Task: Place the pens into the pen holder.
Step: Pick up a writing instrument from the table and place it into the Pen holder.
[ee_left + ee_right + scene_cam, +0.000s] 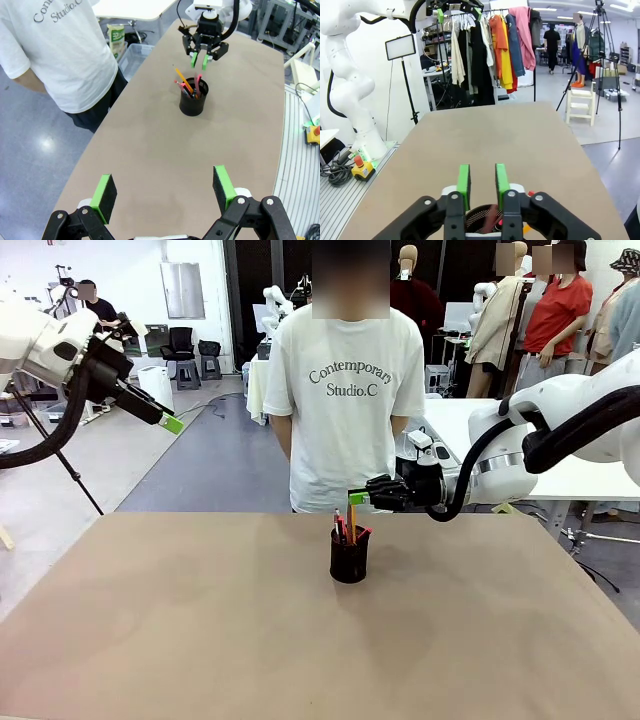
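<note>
Left hand wide open; right hand narrowly parted.

A small black wire-mesh pen holder stands upright on the brown table, just right of centre in the front view and in the upper middle of the left wrist view. Several pens stand inside it, leaning apart with their upper ends above the rim, among them a yellow-orange pencil, a black pen with a pink-red end and a reddish one. The right wrist view shows the holder's mesh rim at bottom centre.
</note>
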`<state>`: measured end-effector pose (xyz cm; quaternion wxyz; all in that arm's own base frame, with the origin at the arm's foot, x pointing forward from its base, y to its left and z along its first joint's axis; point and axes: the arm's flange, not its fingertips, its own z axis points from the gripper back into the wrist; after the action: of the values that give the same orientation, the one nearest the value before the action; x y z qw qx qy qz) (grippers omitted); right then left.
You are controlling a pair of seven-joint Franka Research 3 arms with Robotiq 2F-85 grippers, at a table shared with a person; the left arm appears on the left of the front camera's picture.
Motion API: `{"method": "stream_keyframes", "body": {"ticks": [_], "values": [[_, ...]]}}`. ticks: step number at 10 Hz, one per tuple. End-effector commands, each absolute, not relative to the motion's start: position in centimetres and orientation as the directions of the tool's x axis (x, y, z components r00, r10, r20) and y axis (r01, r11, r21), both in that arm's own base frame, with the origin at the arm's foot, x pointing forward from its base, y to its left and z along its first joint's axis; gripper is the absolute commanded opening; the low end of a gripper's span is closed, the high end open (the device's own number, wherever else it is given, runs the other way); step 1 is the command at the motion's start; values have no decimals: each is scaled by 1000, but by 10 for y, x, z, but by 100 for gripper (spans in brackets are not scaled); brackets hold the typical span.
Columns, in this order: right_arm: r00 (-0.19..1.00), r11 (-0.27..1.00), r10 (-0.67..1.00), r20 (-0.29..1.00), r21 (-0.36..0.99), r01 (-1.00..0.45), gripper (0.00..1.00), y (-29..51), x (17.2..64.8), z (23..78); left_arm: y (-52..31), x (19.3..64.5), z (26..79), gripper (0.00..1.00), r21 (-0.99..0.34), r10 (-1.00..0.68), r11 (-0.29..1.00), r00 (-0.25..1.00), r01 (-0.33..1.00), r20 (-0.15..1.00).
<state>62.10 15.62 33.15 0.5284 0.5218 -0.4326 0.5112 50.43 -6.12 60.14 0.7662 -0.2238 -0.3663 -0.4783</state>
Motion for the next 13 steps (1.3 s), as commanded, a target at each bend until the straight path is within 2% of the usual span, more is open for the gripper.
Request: {"method": "stream_keyframes", "body": {"ticks": [1, 2, 10, 13], "values": [[59, -70, 88, 994, 65, -995, 83, 159, 621, 333, -60, 503, 602, 100, -5, -560, 449, 285, 893, 778], [58, -70, 88, 994, 64, -995, 100, 159, 620, 334, -60, 503, 602, 100, -5, -560, 449, 285, 893, 778], [69, -82, 98, 993, 77, -994, 100, 158, 619, 336, -60, 503, 602, 100, -5, -560, 449, 285, 893, 778], [77, -51, 139, 987, 85, -995, 100, 151, 615, 348, -60, 503, 602, 100, -5, -560, 449, 285, 893, 778]]}}
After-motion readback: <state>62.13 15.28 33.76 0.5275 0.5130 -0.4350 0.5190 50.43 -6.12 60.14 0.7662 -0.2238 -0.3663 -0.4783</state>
